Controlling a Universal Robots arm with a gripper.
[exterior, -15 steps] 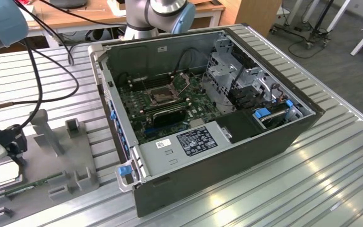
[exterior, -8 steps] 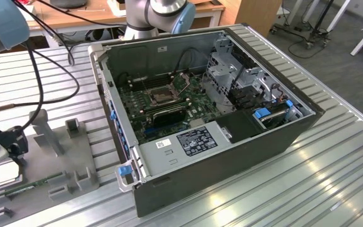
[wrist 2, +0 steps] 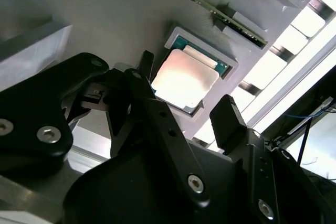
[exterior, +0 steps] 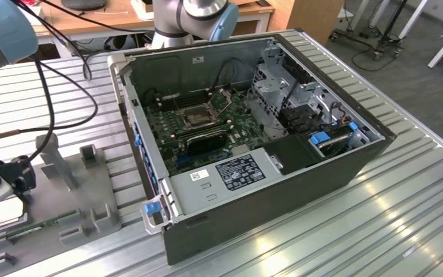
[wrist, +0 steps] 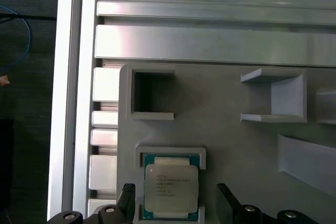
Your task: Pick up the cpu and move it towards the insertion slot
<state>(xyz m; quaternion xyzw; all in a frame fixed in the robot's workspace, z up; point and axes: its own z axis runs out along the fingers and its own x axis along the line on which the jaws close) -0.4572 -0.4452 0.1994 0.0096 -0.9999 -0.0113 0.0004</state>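
Well, my gripper (wrist: 173,195) hangs right over the cpu (wrist: 171,191), with my fingers (wrist: 126,196) spread apart, one on each side of the chip. I grip nothing, and there is bare tray between each black fingertip and the chip's edge.

The cpu lies flat in a shallow square recess (wrist: 170,151) of the grey tray (wrist: 220,140). It is a small square with a silvery metal lid whose corners are cut back, and a thin green rim shows all round that lid. In the first wrist view the lid carries a few lines of dark print. In the second wrist view glare washes the lid to a pale pinkish white, and the green rim shows best along two sides. In that view a long green memory stick (wrist 2: 220,17) stands on edge in the tray just past the cpu's recess.

In the exterior view the tray sits at the lower left of the frame, on the ribbed metal table (exterior: 360,231), and my arm comes down over its left end. The slot (exterior: 194,118), a square socket with a dark centre and a silver frame, lies on the green board (exterior: 206,141) inside the open case (exterior: 306,173), in the middle of that frame and well apart from the tray.
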